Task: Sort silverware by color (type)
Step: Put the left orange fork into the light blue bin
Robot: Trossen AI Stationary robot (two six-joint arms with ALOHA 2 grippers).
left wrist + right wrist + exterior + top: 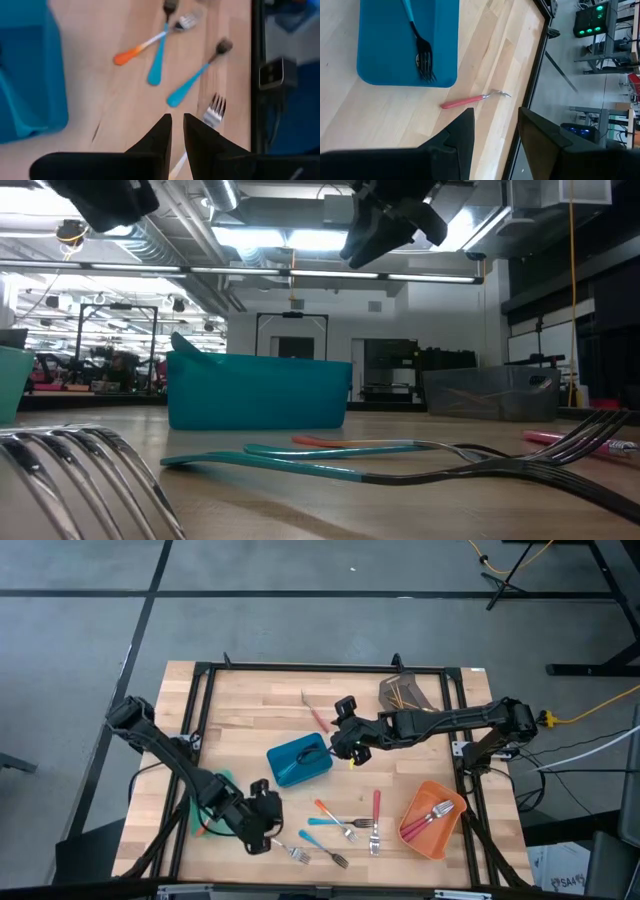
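Wooden table (250,700), everything placed off the blue bin (299,762) in the middle.

Orange bin (432,819) is well off on my right arm's side and nearer the front edge. It holds red-handled forks (422,822) lying slantwise, heads up toward the bin's far corner. Grey bin (405,692) is behind and to the right, with gold pieces (398,693) in it, too small to sort out.

My right gripper (347,743) hovers just beside the blue bin's right end. Jaws partly open, nothing between them. My left gripper (268,828) is well above the table in front of the blue bin, toward my left arm's side. Jaws only a thin slit apart, nothing seen pinched.

Inside the blue bin is one blue-handled fork (420,45), long axis roughly along the bin's length.

Behind the bin is a red-handled fork (316,712), lying slantwise with handle end toward the bin and head pointing away.

In front of the bin, loose:
- orange-handled fork (145,47) crossed by a blue-handled one (159,60)
- a second blue-handled piece (187,86) beside them, slanted the same way
- red-handled piece (376,808), long axis front to back
- pale-handled fork (214,111) just by my left fingers (160,135), its tines pointing away from them
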